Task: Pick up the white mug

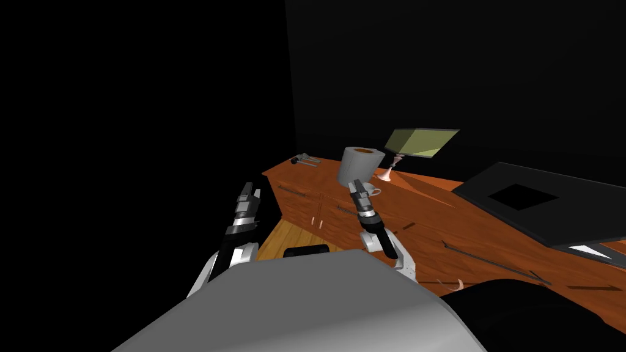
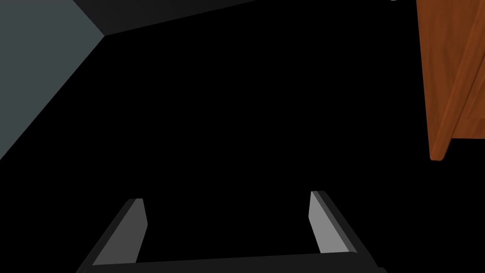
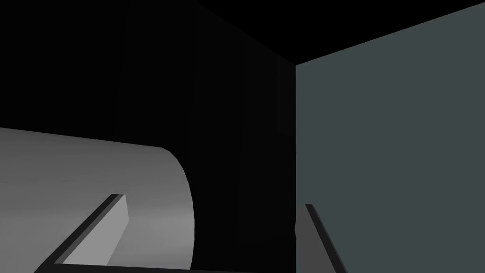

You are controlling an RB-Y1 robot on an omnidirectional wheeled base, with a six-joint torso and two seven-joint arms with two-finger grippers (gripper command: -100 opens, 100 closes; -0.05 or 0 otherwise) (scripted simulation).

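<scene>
Fingers [image 3: 111, 227] of our right gripper [image 1: 356, 185] and left gripper [image 1: 248, 193]: both pairs stood open, empty.
White mug [image 1: 370, 189] stood near the front edge of the counter [image 1: 422, 211], just beside our right gripper, by a grey roll [image 1: 359, 164].

room: black area [image 1: 122, 122] all around | wall: flat grey wall [image 3: 388, 151] | furniture: reddish-brown wooden counter [image 1: 428, 208], drawer fronts below; black slab [image 1: 581, 214] with square opening lying on it | floor: light wood floor [image 1: 287, 235]
</scene>
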